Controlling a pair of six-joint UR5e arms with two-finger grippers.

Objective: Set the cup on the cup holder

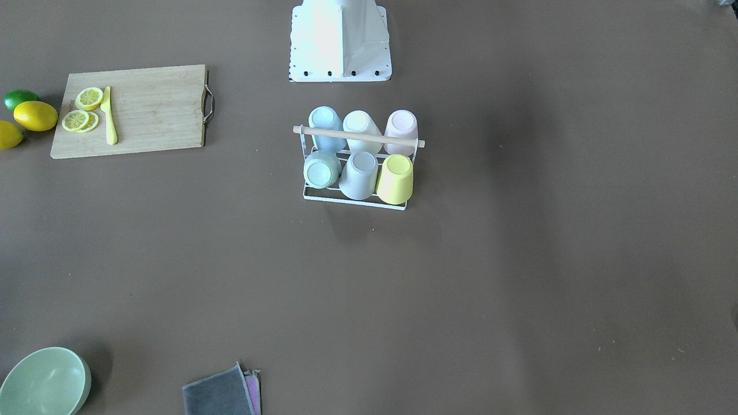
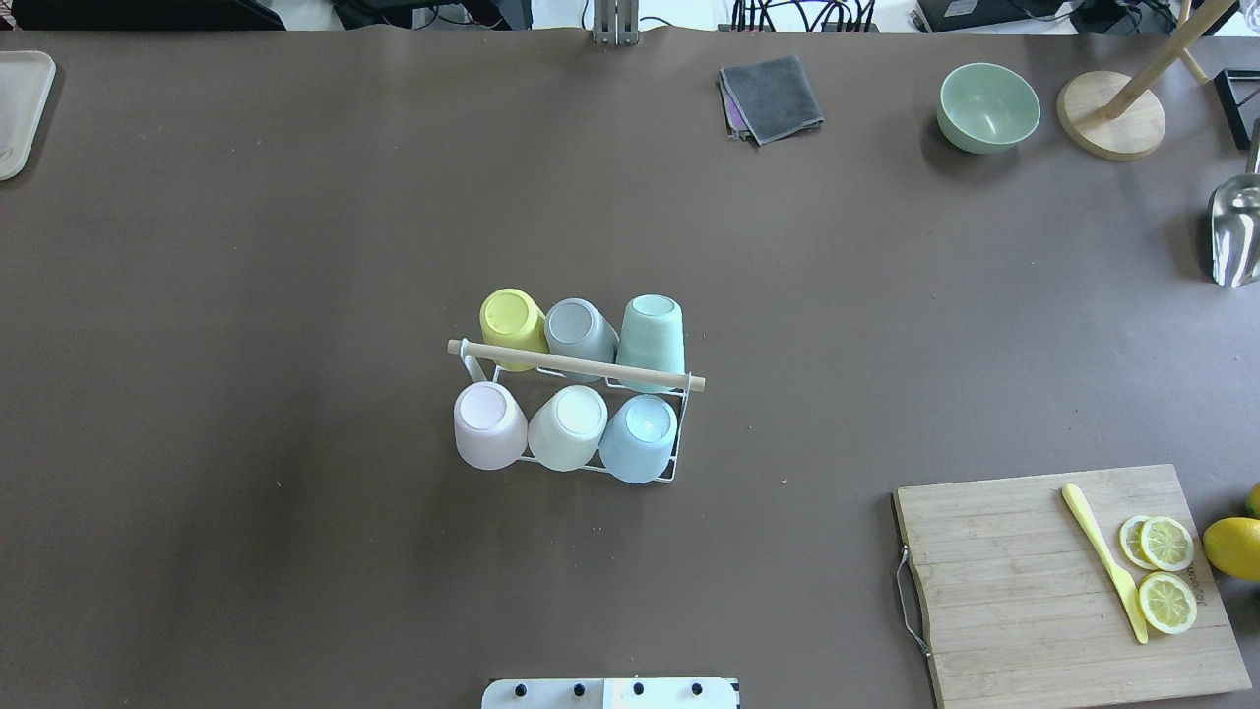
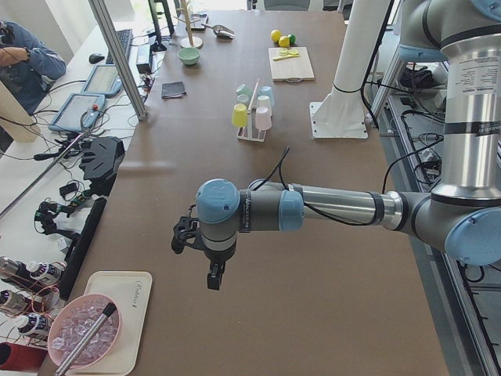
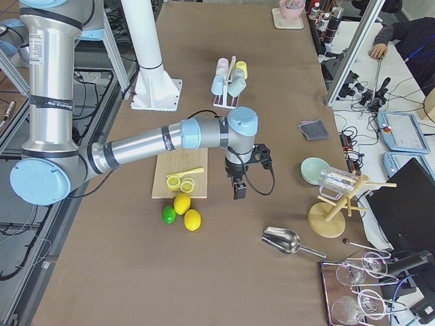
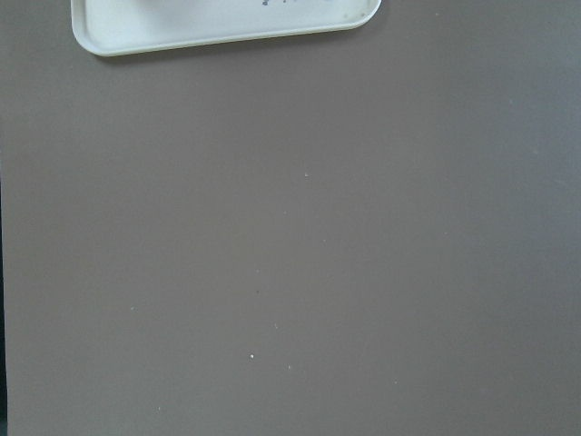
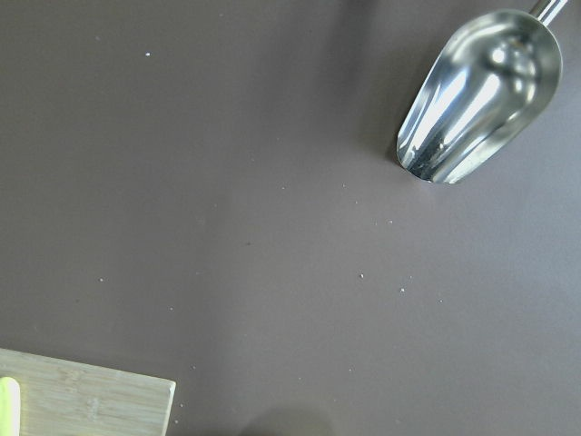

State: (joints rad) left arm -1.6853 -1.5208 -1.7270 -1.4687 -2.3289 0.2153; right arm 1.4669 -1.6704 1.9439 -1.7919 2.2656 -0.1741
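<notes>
The white wire cup holder (image 2: 576, 365) with a light wooden rod handle stands mid-table; it also shows in the front-facing view (image 1: 357, 136). Several cups sit upside down on its prongs in two rows: yellow (image 2: 512, 317), grey (image 2: 581, 330) and green (image 2: 652, 330) in the far row, pink (image 2: 487, 423), white (image 2: 569, 425) and blue (image 2: 640, 436) in the near row. My left gripper (image 3: 213, 278) shows only in the exterior left view, far from the holder near a white tray. My right gripper (image 4: 238, 191) shows only in the exterior right view, beside the cutting board. I cannot tell whether either is open or shut.
A wooden cutting board (image 2: 1024, 581) carries lemon slices (image 2: 1166, 544) and a yellow knife (image 2: 1102, 561), with whole lemons (image 1: 36, 115) beside it. A green bowl (image 2: 987, 106), a grey cloth (image 2: 773, 96), a metal scoop (image 6: 481, 95) and a white tray (image 5: 227, 23) lie around the table.
</notes>
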